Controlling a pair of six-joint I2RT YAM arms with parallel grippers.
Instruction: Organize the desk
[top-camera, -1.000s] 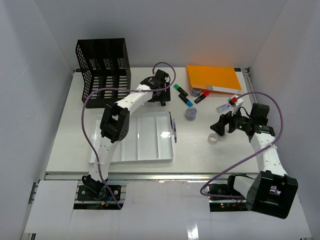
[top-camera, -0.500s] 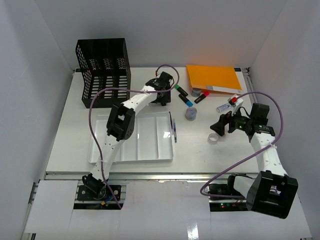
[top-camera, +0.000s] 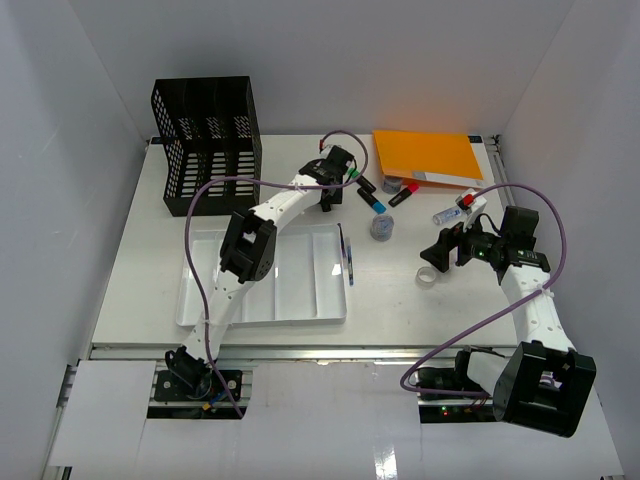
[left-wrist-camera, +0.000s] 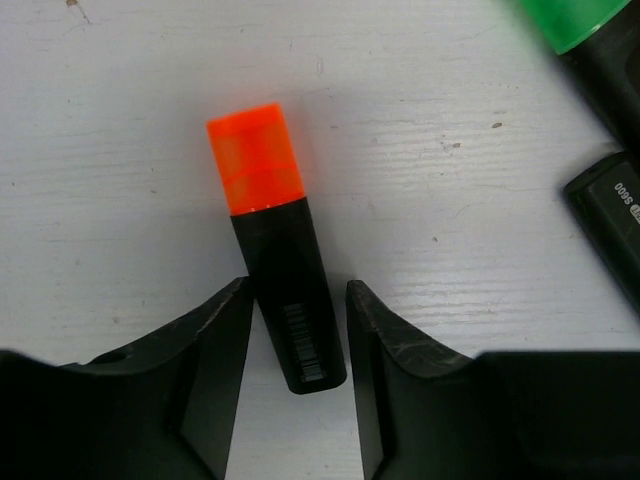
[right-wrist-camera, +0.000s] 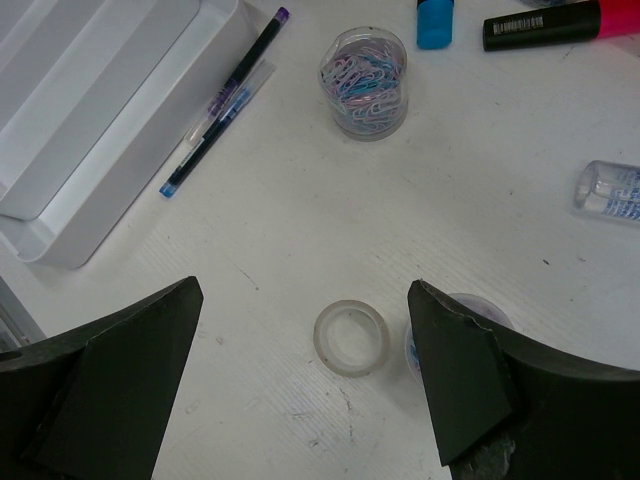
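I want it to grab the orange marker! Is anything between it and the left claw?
Nothing visible is. The left gripper straddles the orange highlighter, a finger either side of its black body; the green highlighter lies off to one side.

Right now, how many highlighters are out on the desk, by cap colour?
Orange-capped highlighter: 1
Green-capped highlighter: 1
Blue-capped highlighter: 1
Pink-red-capped highlighter: 1
Total: 4
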